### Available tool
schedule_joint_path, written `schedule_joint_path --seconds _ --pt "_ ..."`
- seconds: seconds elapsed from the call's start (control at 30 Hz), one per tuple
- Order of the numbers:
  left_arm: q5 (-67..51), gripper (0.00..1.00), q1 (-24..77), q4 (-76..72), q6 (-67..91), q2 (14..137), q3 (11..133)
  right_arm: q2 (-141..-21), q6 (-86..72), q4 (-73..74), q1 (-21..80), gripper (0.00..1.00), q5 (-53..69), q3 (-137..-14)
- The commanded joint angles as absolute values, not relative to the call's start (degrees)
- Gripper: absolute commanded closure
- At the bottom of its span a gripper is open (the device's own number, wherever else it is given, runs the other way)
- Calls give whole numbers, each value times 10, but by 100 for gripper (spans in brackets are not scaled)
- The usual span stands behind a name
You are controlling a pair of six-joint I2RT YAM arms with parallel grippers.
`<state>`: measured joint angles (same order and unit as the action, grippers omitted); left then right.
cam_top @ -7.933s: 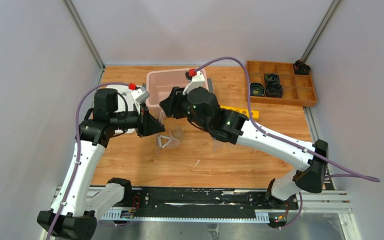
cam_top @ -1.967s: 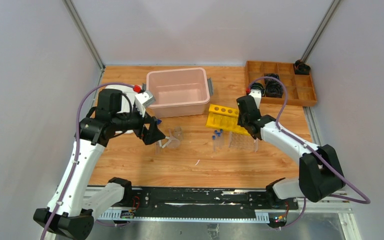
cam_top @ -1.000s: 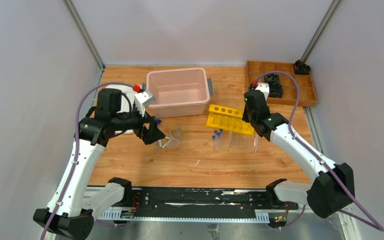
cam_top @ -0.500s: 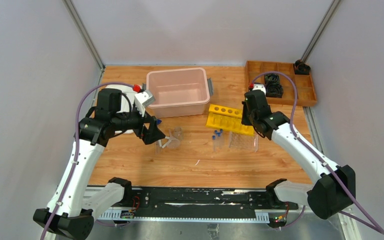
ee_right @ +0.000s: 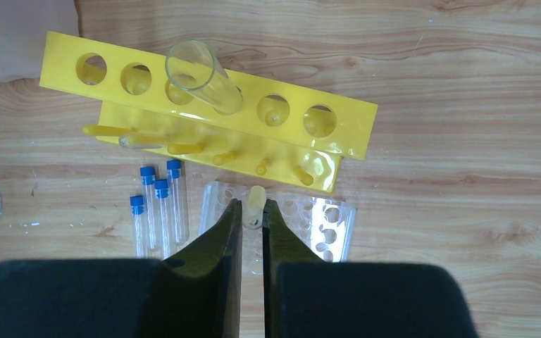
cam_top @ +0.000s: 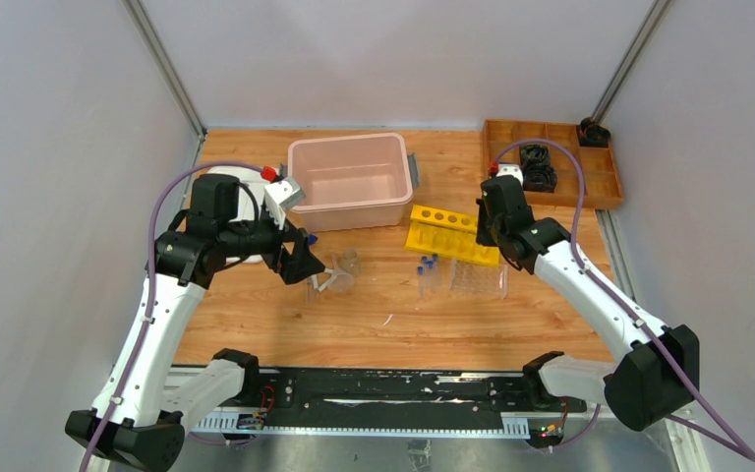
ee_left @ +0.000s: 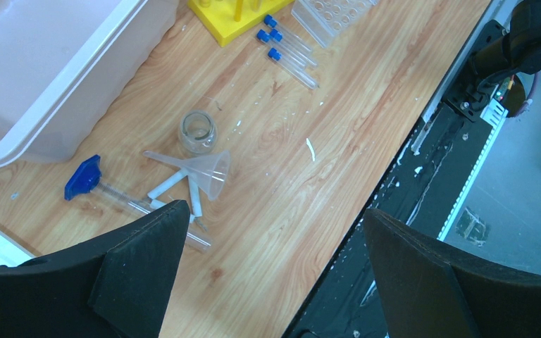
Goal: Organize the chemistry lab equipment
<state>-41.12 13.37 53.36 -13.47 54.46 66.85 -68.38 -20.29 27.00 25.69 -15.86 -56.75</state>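
My right gripper [ee_right: 253, 208] is shut on a short pale cream tube piece [ee_right: 256, 199], held over the clear rack [ee_right: 310, 224] just in front of the yellow six-hole rack [ee_right: 338, 127]. A wide clear tube [ee_right: 203, 76] stands tilted in one of the yellow rack's holes. Several small blue-capped tubes [ee_right: 156, 204] lie left of the clear rack. My left gripper [ee_left: 275, 236] hangs open and empty above the table, left of the funnel [ee_left: 208, 171], the small beaker [ee_left: 198, 132] and a long blue-capped tube [ee_left: 84, 178].
A pink bin [cam_top: 349, 187] stands at the back centre. The brown compartment tray [cam_top: 600, 187] with black rings sits at the back right. A white round object [cam_top: 241, 182] lies behind the left arm. The table's near edge and black rail [ee_left: 458, 141] are close to the left gripper.
The right wrist has moved far across and down over the yellow rack, now shut on the pale piece. The left arm has not moved.
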Motion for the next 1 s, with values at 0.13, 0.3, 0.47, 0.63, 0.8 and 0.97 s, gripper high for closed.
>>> schedule_joint_path --seconds 0.13,0.3,0.47,0.63,0.8,0.97 --pt "-419 0 136 533 -140 536 679 -688 -192 254 249 100 -182 -595" --pt "-418 0 136 533 -141 537 679 -708 -194 251 248 100 -170 -596" --pt "-417 0 136 533 -142 535 679 -720 -195 251 249 100 -174 -588" --pt "-419 0 136 533 -142 537 678 -731 -192 251 249 100 -183 -585" --pt "-418 0 136 533 -146 536 678 -743 -193 251 249 100 -185 -585" --pt "-418 0 136 533 -148 537 677 -746 -194 253 249 100 -177 -582"
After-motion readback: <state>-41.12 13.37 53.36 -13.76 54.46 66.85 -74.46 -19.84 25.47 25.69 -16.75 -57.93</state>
